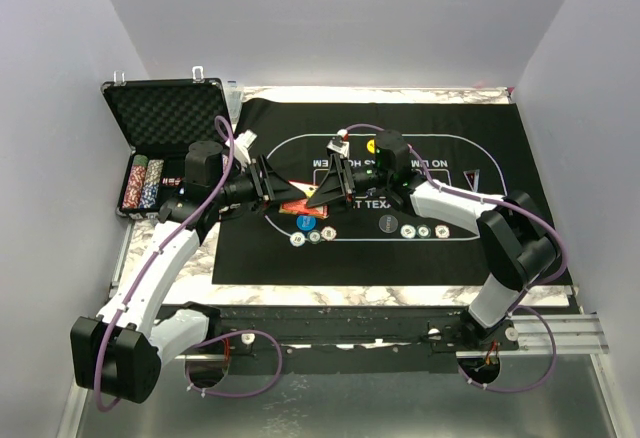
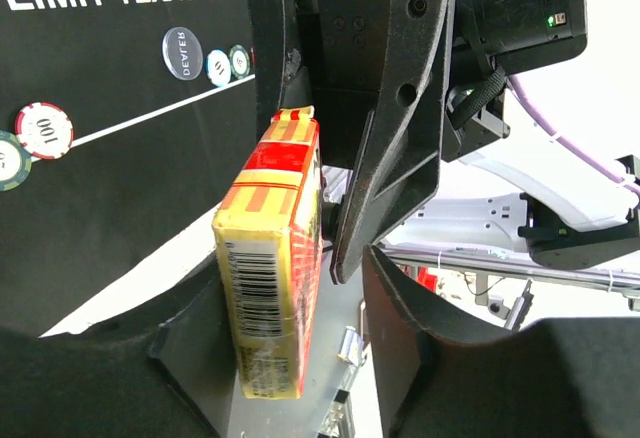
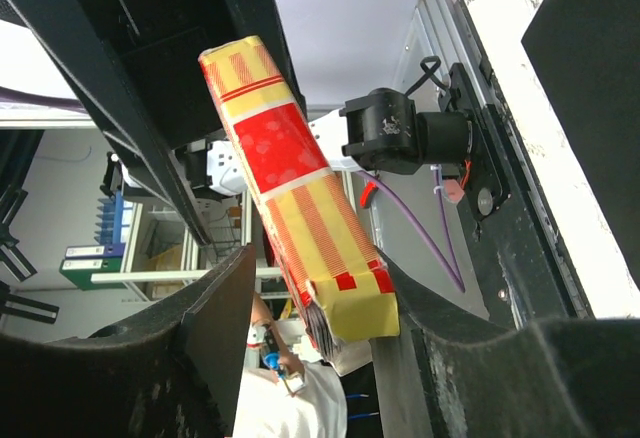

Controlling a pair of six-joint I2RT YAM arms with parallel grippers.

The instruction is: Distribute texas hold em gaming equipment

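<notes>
Hanging above the black felt mat [image 1: 450,248], red-orange and yellow card box [image 2: 275,258] sits between 2 grippers — both grippers' jaws parted, 1 finger of each clear of the box.

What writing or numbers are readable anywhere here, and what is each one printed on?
"LIMIT TEXAS HOLD'EM": white letters on the black felt mat, the start cut off in the left wrist view.
"DEALER": on the dark grey button disc.
"100": on the red-and-white chip.
Digits by the barcode on the card box: too small to read.
"10": on the white chip beside the "DEALER" disc.
Numbers on the other chips: too small or cut off.
</notes>
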